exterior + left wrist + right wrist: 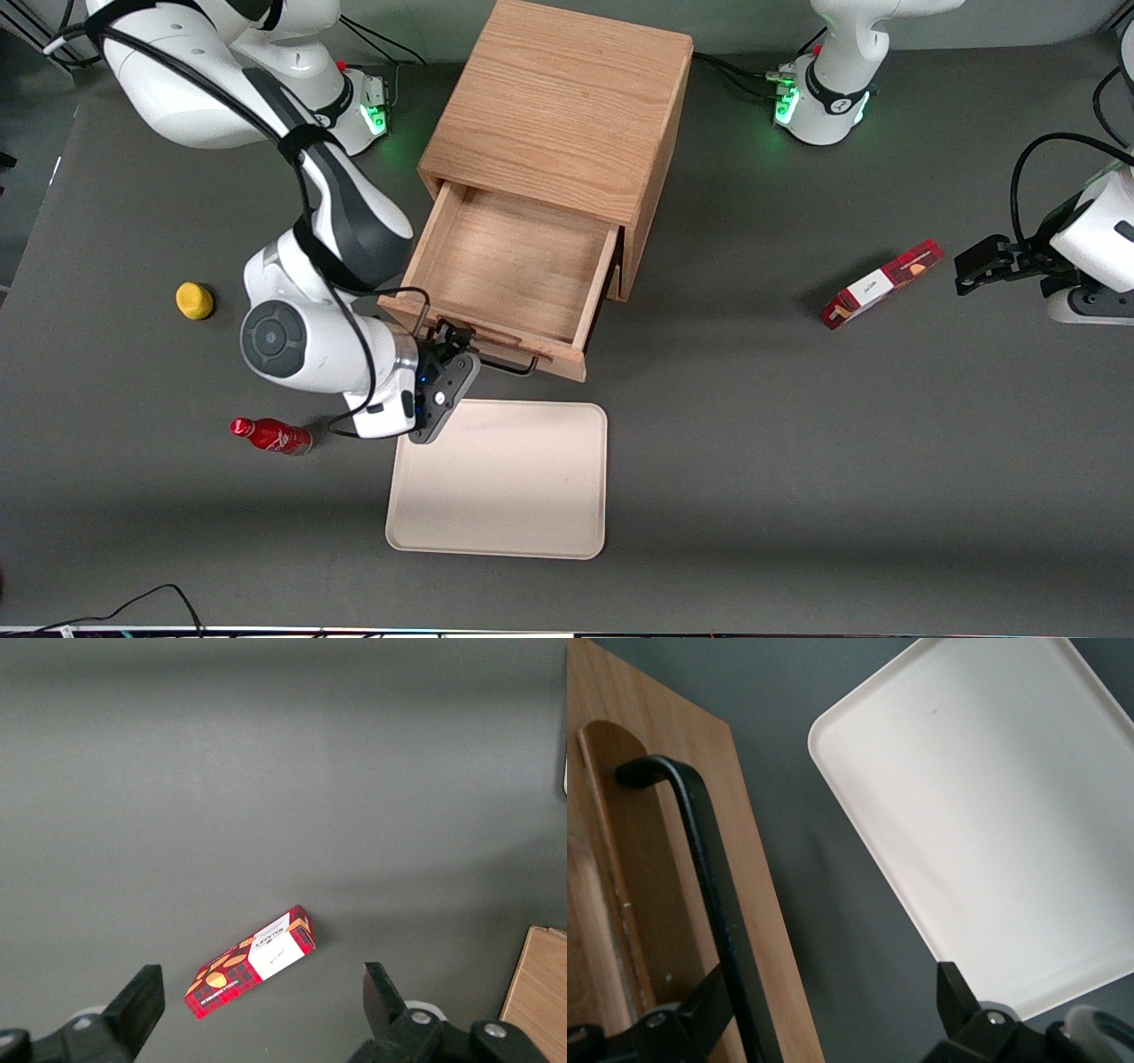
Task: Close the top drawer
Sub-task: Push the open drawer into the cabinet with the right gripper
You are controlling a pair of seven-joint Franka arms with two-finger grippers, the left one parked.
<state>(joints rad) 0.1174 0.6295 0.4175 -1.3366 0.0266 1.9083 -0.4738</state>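
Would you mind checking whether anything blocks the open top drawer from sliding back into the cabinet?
Nothing visible does. The top drawer looks empty inside, and the end effector is already at its black handle, fingers open. The tray lies nearer the camera, outside the closing path.

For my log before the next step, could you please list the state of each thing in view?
Top drawer: pulled out, empty.
Handle: ungripped, beside one tool finger.
Tool: open, at the drawer front.
Tray: flat, empty.
Red bottle: standing upright.
Red box: lying flat.
Yellow object: resting on the table.
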